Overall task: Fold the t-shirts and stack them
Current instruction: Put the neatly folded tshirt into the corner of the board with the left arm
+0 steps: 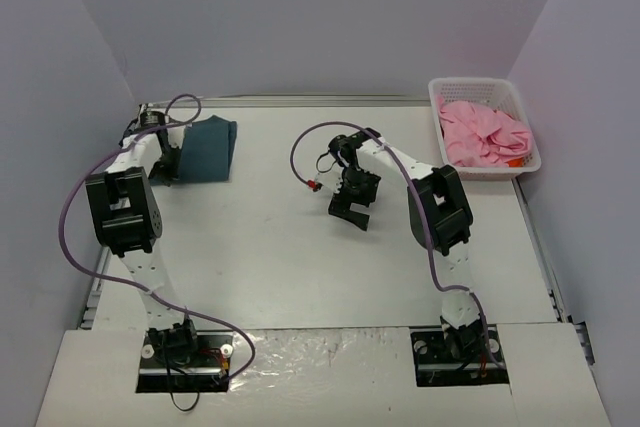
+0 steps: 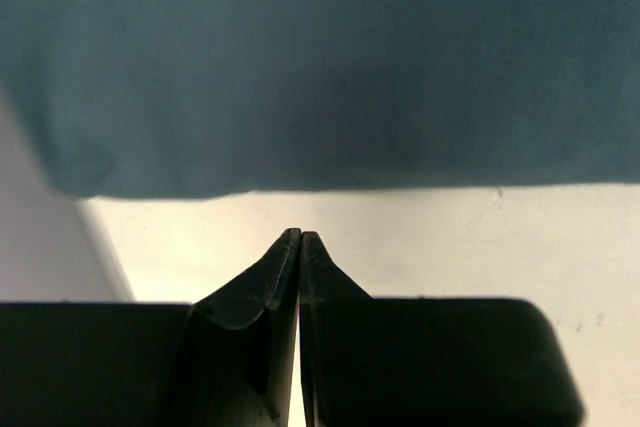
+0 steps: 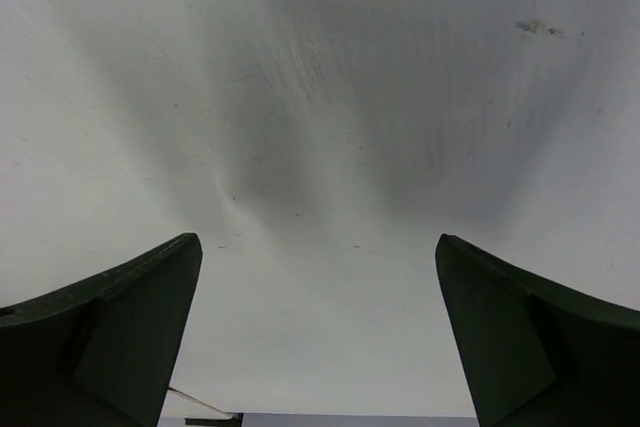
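The dark teal-blue t-shirt lies folded into a small rectangle at the table's far left. It fills the upper part of the left wrist view. My left gripper sits just in front of it, jaws shut on nothing, a short way from the cloth's edge. The pink t-shirt lies crumpled in the white lattice basket at the far right. My right gripper hovers over bare table near the middle, jaws wide open and empty.
Grey walls close the table on three sides. The basket stands against the right wall. A purple cable loops off the right arm above the table middle. Bare white table lies between the two arms.
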`<state>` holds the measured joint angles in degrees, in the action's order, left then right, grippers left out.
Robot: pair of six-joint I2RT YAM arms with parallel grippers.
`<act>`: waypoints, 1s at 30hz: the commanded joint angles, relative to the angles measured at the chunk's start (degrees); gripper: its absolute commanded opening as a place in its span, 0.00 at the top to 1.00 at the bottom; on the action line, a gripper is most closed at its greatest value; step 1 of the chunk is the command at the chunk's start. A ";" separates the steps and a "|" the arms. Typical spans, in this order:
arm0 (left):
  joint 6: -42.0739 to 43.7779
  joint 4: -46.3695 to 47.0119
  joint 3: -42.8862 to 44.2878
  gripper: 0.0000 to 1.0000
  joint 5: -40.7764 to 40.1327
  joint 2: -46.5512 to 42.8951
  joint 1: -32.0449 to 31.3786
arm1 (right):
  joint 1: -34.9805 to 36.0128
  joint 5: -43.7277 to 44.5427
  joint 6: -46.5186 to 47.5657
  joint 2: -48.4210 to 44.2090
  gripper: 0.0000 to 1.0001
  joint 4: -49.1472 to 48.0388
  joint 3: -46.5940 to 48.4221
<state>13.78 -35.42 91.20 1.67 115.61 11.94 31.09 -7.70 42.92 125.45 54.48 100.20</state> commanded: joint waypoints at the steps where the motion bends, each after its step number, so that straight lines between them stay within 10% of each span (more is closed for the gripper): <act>1: -1.65 2.55 2.57 0.98 2.10 -0.04 -0.25 | -0.15 -0.56 -0.03 -1.52 0.00 3.62 0.26; 30: -7.10 -1.84 11.29 0.98 8.34 7.26 -0.87 | -0.24 0.50 -0.38 1.38 0.00 3.62 0.34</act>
<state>7.86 -35.73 100.40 8.23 124.20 11.33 31.09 -7.92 42.92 126.41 54.50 100.18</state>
